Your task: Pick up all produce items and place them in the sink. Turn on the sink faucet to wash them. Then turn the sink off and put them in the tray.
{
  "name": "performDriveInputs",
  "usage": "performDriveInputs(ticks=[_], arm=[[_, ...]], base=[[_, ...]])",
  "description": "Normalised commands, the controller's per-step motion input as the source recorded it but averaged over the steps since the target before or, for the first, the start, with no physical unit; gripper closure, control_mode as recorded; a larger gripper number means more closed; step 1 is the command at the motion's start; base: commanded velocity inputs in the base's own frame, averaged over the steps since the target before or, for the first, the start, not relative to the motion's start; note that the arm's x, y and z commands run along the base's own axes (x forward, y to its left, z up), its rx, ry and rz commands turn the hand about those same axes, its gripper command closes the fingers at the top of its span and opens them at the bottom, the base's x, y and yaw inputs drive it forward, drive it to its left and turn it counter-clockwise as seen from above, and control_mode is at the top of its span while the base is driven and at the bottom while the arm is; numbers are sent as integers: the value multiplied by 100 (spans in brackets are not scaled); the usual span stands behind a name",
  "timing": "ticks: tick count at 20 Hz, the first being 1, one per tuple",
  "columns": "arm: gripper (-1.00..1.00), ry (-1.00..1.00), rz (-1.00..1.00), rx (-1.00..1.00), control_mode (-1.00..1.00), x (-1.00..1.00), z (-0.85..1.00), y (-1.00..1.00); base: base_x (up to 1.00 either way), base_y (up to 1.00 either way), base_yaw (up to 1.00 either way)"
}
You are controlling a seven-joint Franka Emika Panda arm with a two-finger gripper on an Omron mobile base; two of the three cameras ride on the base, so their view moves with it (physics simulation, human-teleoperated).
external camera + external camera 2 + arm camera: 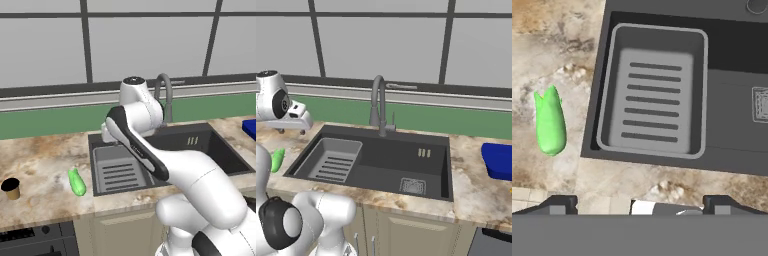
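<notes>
A bright lime green produce item (pixel 76 181) (pixel 550 127) (pixel 277 160) lies on the counter just left of the sink (pixel 220 150) (pixel 381 157) (pixel 732 55). My gripper (pixel 291 131) (pixel 640 202) hangs open and empty above the sink's left end, looking down on the ribbed rack (pixel 652 100) (pixel 333 160); the vegetable is to its left. The dark gooseneck faucet (pixel 164 95) (pixel 378 105) stands behind the basin. The blue tray (pixel 498 160) (pixel 250 127) sits on the counter to the right of the sink.
A small tan cup with a black top (pixel 11 188) stands on the counter at the far left. A square drain grate (pixel 412 186) (pixel 760 104) lies in the basin floor. Behind the counter run a green wall and a window.
</notes>
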Motion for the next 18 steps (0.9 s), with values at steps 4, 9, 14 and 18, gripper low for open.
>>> performDriveInputs(ticks=[4,9,14,18], arm=[[-100,6,10,0,-100,0,-28,49],[-100,4,8,0,-100,0,-26,54],[-100,2,5,0,-100,-8,-28,47],[-100,3,0,0,-100,-4,-25,44]], base=[[0,0,0],[0,0,0],[0,0,0],[0,0,0]])
